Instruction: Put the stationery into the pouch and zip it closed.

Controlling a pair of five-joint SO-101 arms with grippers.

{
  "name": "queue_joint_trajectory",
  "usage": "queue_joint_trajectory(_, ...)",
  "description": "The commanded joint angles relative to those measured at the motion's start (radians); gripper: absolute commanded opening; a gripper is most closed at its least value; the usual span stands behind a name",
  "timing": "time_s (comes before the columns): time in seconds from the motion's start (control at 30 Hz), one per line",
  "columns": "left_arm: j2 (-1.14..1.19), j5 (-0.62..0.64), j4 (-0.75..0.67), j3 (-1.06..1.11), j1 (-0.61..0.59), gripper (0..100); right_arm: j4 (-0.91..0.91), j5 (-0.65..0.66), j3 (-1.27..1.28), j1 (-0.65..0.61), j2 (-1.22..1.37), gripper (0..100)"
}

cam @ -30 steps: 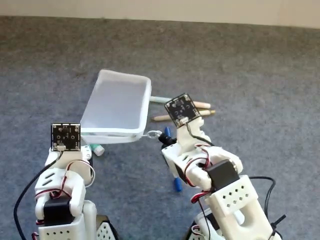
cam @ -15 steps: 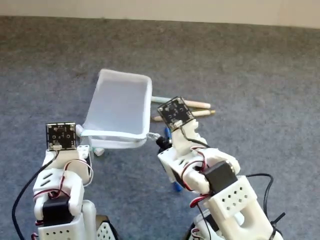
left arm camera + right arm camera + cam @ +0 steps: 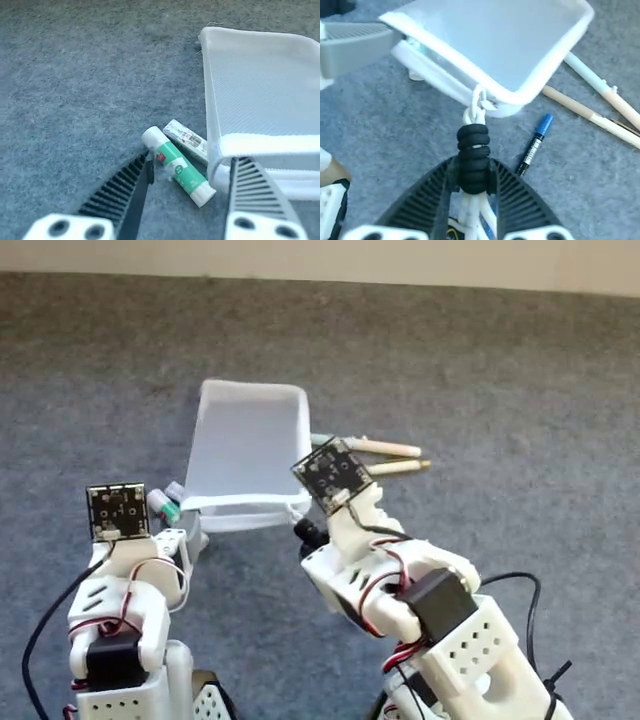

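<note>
So closest in, the right gripper (image 3: 472,167) is clamped tight on the black ribbed zipper pull (image 3: 473,160), fingers pinching it from both sides, and the pull hangs off a little white ring at the near corner of the pouch (image 3: 495,45). The pouch is a white see-through mesh thing lying just past the fingertips, long side running away from the arms. Right next to that gripper a blue marker (image 3: 535,145) lies flat on the carpet (image 3: 500,360), near the pouch's corner but not touching it. Over on the other side, the left gripper (image 3: 192,162) is spread wide with nothing in its grasp. A green and white glue stick (image 3: 175,165) lies on the floor in the gap between its fingers, with a small printed block (image 3: 186,140) just beside it. One finger is right up against the pouch's other near corner; can't tell if it's actually touching. Further out, beyond the right arm, two tan pens (image 3: 385,448) lie side by side next to the pouch's far long edge, one with a pale end poking toward the pouch. Everything sits on grey carpet, and at the very back there's a strip of pale wall (image 3: 320,258).
</note>
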Motion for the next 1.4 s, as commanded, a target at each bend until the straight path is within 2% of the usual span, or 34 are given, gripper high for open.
queue_joint_trajectory(0.0, 0.013, 0.002, -0.069, 0.016, 0.036, 23, 0.019, 0.0, -0.074, -0.048, -0.021, 0.5)
queue_joint_trajectory(0.13, 0.016, 0.002, -0.138, 0.062, 0.036, 23, 0.087, 0.0, -0.163, -0.061, -0.021, 0.5)
queue_joint_trajectory(0.37, 0.016, -0.002, -0.176, 0.09, 0.035, 23, 0.131, 0.0, -0.22, -0.062, -0.021, 0.5)
queue_joint_trajectory(0.63, 0.008, -0.069, -0.176, 0.081, 0.035, 2, 0.131, -0.003, -0.22, -0.059, -0.021, 0.7)
queue_joint_trajectory(0.77, 0.013, -0.069, -0.169, 0.044, 0.033, 1, 0.125, -0.002, -0.22, -0.058, -0.021, 1.1)
queue_joint_trajectory(0.9, 0.008, -0.069, -0.104, -0.001, -0.004, 1, 0.124, -0.002, -0.22, -0.056, -0.021, 8.1)
queue_joint_trajectory(1.1, 0.016, -0.094, -0.089, -0.002, -0.007, 1, 0.124, -0.002, -0.219, -0.056, -0.021, 22.5)
queue_joint_trajectory(1.27, 0.008, -0.123, -0.072, -0.004, -0.007, 1, 0.124, -0.002, -0.209, -0.053, -0.019, 23.8)
queue_joint_trajectory(1.37, 0.008, -0.123, -0.072, -0.004, -0.007, 1, 0.085, -0.002, -0.176, 0.012, -0.019, 23.8)
